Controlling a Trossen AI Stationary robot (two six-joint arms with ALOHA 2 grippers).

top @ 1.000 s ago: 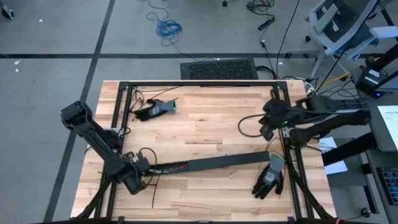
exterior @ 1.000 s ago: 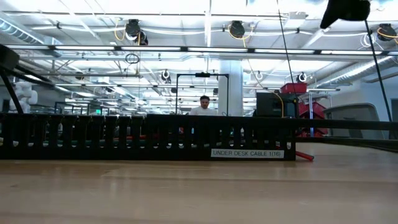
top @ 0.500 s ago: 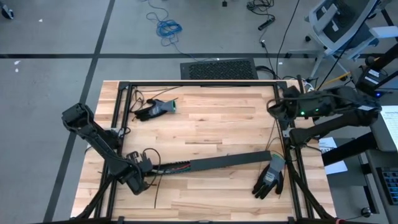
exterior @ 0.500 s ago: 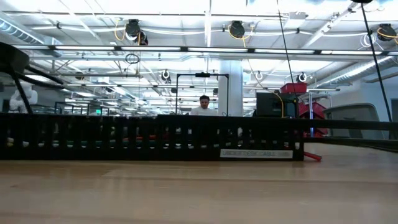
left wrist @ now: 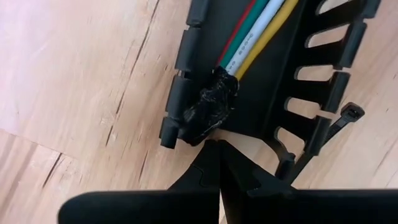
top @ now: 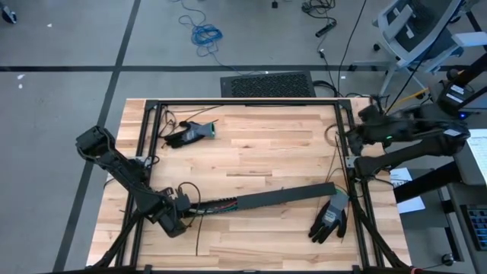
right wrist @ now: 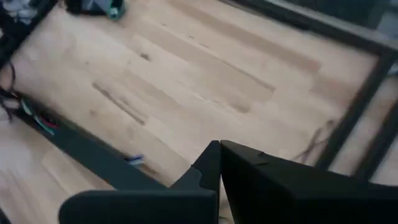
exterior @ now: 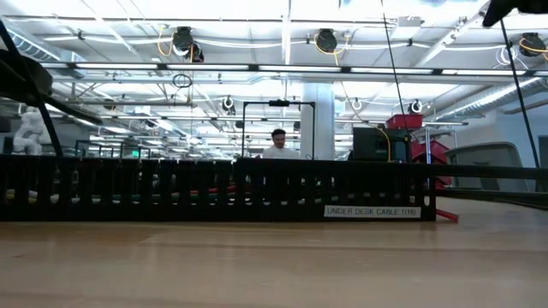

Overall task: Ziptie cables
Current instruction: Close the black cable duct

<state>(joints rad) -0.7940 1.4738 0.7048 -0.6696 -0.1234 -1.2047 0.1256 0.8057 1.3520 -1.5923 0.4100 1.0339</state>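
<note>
A long black slotted cable tray (top: 274, 198) lies slantwise on the near half of the table and fills the low view (exterior: 214, 188). The cables (left wrist: 261, 31), red, green, white and yellow, lie inside it and end in a dark wrapped lump (left wrist: 211, 109) at the tray's left end; their colours also show from above (top: 217, 203). My left gripper (top: 183, 204) is shut, its tips (left wrist: 219, 146) at that lump. My right gripper (top: 346, 137) is shut (right wrist: 219, 146) on nothing, raised above the table's right edge, far from the tray. My left gripper meets the dark wrapped end of the cables (left wrist: 208, 134) with its shut fingertips, at the tray's left end. Its arm comes slanting in from the table's left, the gripper pointing nearly straight down. The cables and tray lie flat on the table.
A black zip tie (left wrist: 339, 127) lies beside the tray's slotted wall. One dark glove (top: 190, 133) lies far left, another (top: 331, 217) near the tray's right end. Black frame rails (top: 243, 103) border the wooden table. A person (exterior: 278, 145) sits in the room behind.
My left gripper has moved toward the table's right, and the tray has slid rightward with it. My right gripper has drawn back from over the table toward the right edge and risen.
</note>
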